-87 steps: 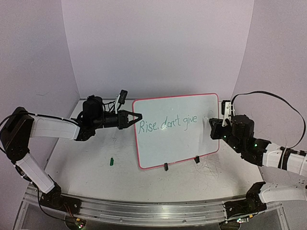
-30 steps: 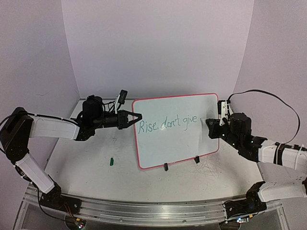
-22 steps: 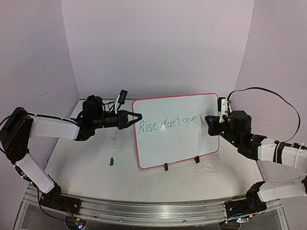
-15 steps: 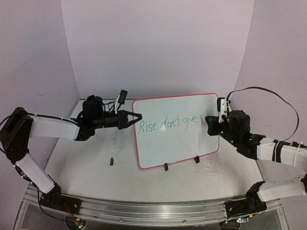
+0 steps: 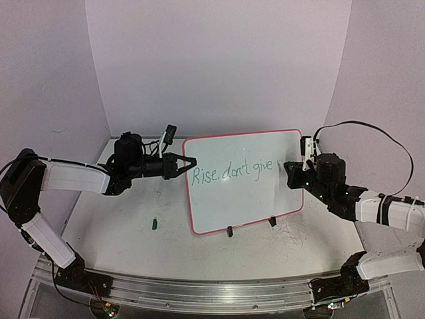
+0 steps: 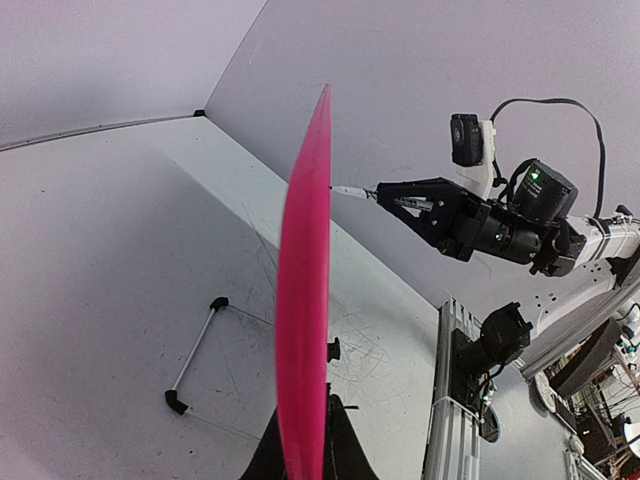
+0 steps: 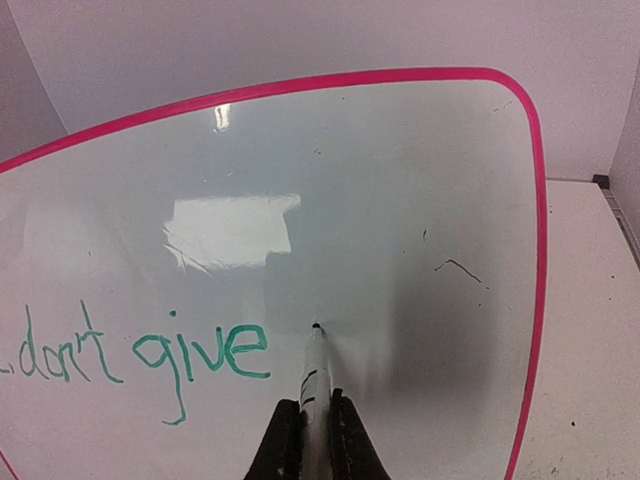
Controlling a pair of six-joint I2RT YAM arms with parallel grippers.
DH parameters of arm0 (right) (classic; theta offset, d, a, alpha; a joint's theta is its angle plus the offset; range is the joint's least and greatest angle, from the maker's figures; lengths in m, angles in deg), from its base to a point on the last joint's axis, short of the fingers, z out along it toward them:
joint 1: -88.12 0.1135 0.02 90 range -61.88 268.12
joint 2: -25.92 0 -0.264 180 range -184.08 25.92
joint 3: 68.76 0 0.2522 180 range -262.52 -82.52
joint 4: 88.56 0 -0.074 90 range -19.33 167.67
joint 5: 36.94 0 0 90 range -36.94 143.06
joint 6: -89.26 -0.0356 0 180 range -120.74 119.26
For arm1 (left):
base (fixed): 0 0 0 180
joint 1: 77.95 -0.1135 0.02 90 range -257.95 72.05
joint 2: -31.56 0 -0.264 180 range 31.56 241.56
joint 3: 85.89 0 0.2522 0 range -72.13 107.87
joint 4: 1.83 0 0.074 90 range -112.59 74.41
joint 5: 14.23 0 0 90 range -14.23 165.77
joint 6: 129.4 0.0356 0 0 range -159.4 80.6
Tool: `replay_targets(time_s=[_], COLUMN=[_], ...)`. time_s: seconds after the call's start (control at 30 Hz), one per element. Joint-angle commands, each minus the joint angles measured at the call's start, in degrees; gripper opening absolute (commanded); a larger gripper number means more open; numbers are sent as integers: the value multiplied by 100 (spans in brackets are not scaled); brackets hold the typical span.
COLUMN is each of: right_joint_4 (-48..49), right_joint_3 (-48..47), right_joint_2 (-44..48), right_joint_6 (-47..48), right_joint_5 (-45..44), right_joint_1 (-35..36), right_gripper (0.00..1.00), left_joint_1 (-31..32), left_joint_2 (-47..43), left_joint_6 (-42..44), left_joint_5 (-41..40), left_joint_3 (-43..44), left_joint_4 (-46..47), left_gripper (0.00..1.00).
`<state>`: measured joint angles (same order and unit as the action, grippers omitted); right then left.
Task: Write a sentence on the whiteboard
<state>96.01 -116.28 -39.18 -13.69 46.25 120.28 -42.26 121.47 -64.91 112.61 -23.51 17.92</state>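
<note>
The whiteboard [image 5: 242, 199] stands upright on the table, pink-framed, with green writing [image 5: 232, 171] reading "Rise, don't give". My left gripper [image 5: 189, 163] is shut on its left edge; in the left wrist view the frame [image 6: 305, 300] runs edge-on between the jaws of that gripper [image 6: 305, 455]. My right gripper [image 5: 290, 174] is at the board's right side, shut on a white marker [image 7: 313, 380]. In the right wrist view the gripper [image 7: 312, 430] points the marker's dark tip [image 7: 316, 328] against the board [image 7: 380, 180], just right of the word "give" [image 7: 200, 350].
A small green cap [image 5: 154, 224] lies on the table left of the board. Two black clip feet [image 5: 230, 231] [image 5: 272, 221] hold the board's lower edge. A wire prop [image 6: 195, 350] lies behind the board. A metal rail [image 5: 199, 292] runs along the near edge.
My right gripper has risen and shifted slightly left, bringing the marker tip to the board right of "give". The left arm and the board have not moved.
</note>
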Motion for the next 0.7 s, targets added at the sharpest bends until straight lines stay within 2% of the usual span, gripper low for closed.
replay_targets(time_s=[0.0, 0.67], right_joint_4=[-149, -358], right_joint_3=[8, 161], right_joint_2=[13, 163], right_joint_6=[-123, -204], right_joint_5=[13, -103], right_joint_1=[-12, -11], right_gripper=[0, 0], left_joint_1=[-105, -102], left_joint_2=[-163, -158], left_joint_6=[442, 416], left_joint_5=[-542, -528], left_joint_3=[37, 52], left_joint_4=[-250, -266], left_gripper=[0, 0])
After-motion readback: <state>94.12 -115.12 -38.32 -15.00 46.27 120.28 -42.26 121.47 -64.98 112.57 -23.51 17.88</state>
